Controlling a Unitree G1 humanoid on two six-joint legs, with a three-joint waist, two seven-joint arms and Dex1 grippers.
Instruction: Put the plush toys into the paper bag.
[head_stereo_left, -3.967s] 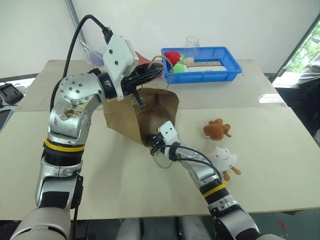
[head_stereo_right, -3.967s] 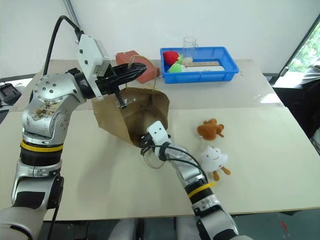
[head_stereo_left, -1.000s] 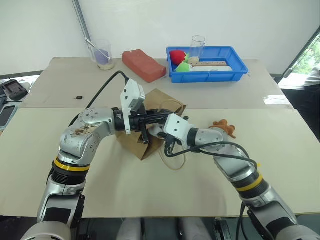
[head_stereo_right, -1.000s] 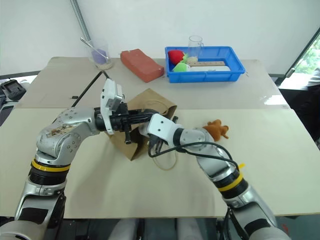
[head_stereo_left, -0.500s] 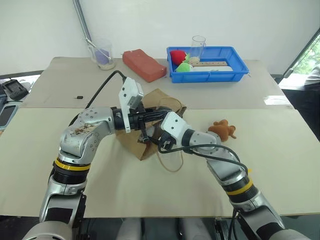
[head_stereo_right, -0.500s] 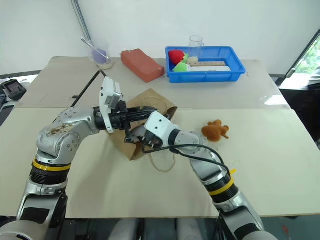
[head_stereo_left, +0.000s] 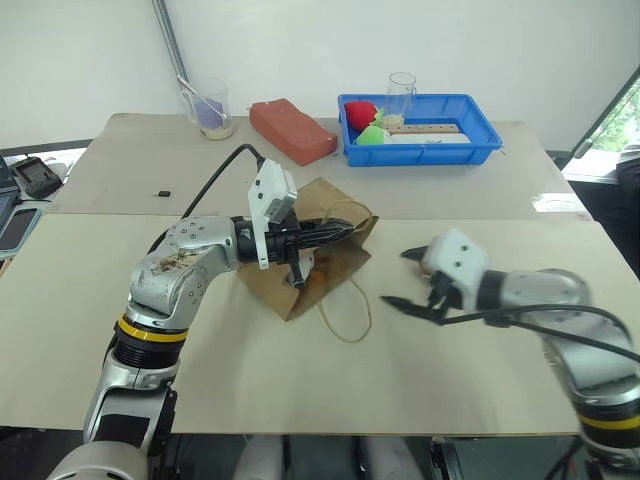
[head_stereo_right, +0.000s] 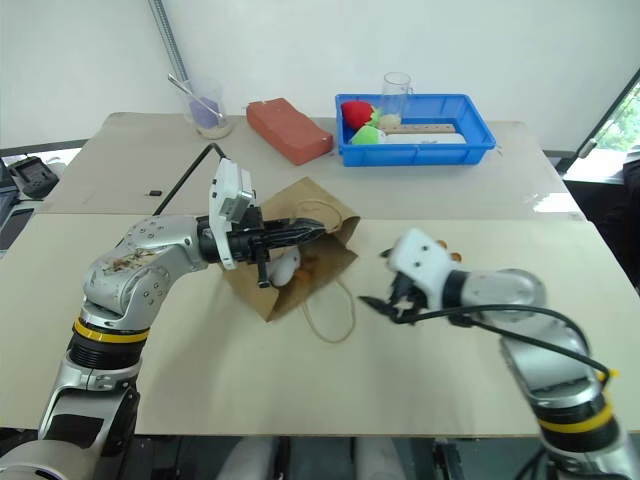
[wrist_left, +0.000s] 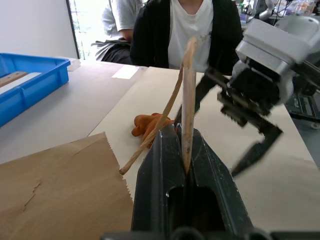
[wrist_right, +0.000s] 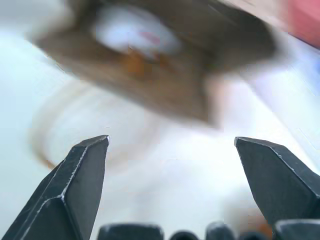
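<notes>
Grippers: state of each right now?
Left gripper: shut on the paper bag, pinching its cord handle and holding the mouth open.
Right gripper: open, empty, beside the bag.

The left arm reaches across toward the robot's right with its wrist about level, and the left gripper (head_stereo_left: 335, 231) is pinched tight on a tan cord handle (wrist_left: 188, 95). The right arm is bent out to the right side, its right gripper (head_stereo_left: 403, 278) pointing left and slightly downward, fingers (wrist_right: 82, 175) spread wide and holding nothing.
</notes>
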